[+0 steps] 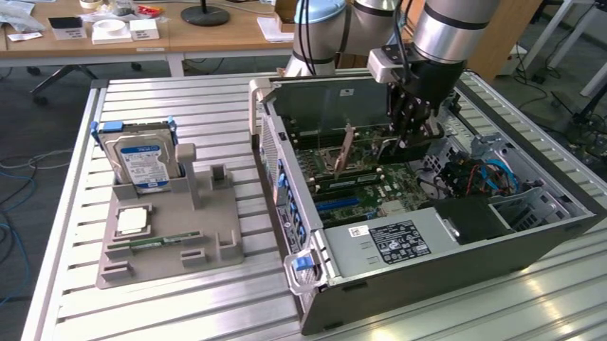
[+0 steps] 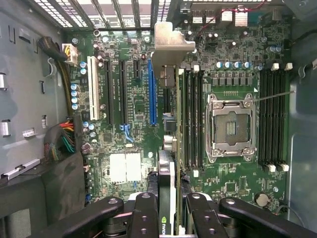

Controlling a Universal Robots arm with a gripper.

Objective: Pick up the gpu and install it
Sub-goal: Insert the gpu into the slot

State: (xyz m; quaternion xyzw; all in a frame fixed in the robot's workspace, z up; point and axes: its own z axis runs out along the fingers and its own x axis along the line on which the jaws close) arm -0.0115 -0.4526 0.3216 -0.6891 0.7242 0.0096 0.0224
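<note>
The gpu [image 2: 167,148] is seen edge-on in the wrist view, a thin dark card with its silver end bracket [image 2: 171,42] at the far end. My gripper [image 2: 169,218] is shut on the card's near end, one black finger [image 2: 141,215] on each side. The card hangs over the green motherboard [image 2: 133,163], parallel to the long blue slot [image 2: 152,91] and between it and the black memory slots [image 2: 192,119]. Whether it touches a slot I cannot tell. In the exterior view my gripper [image 1: 413,138] reaches down inside the open computer case [image 1: 417,277].
The empty processor socket [image 2: 230,126] lies beyond the memory slots, and a cable bundle [image 2: 64,139] sits by the case wall. On the exterior view's left a grey holder [image 1: 170,234] carries a silver hard drive [image 1: 142,160] and a green memory stick [image 1: 156,242].
</note>
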